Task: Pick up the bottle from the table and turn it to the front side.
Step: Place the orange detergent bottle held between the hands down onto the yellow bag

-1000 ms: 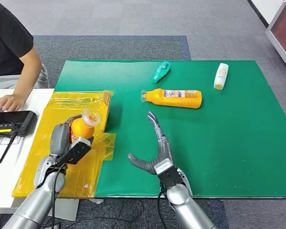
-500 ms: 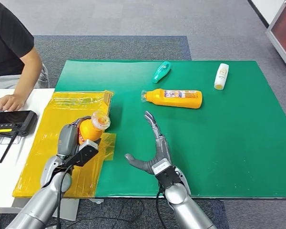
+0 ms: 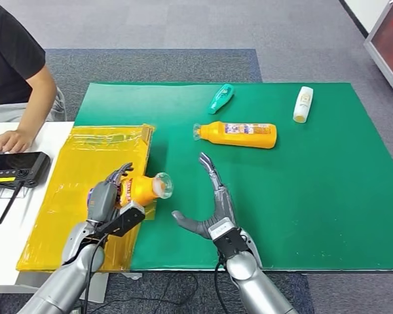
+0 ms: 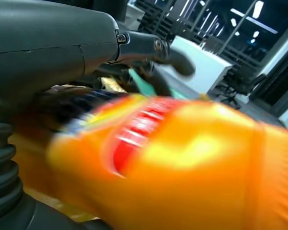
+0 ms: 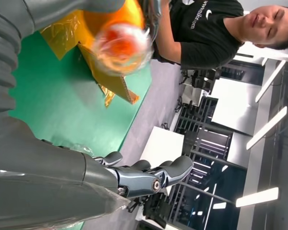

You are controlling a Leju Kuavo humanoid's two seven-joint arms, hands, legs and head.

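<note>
My left hand (image 3: 105, 196) is letting go of an orange bottle (image 3: 141, 189) with a clear cap. The bottle is on its side above the edge of the yellow sheet (image 3: 78, 171), cap toward my right hand. The left wrist view shows the same bottle (image 4: 178, 158) blurred, with a red label, under the dark fingers (image 4: 146, 48). In the right wrist view the bottle's cap (image 5: 122, 48) faces the camera. My right hand (image 3: 215, 203) hovers open above the green mat (image 3: 308, 190), thumb spread toward the bottle, touching nothing.
A second orange bottle (image 3: 242, 135) lies on the mat, with a teal bottle (image 3: 221, 98) and a white bottle (image 3: 303, 104) farther back. At the left, a person (image 3: 16, 72) sits with a hand by a black controller (image 3: 18, 169) on the white table.
My left hand has carried the orange bottle to the right and tipped it from cap-up to lying sideways, cap toward my right hand. The right hand has hardly moved.
</note>
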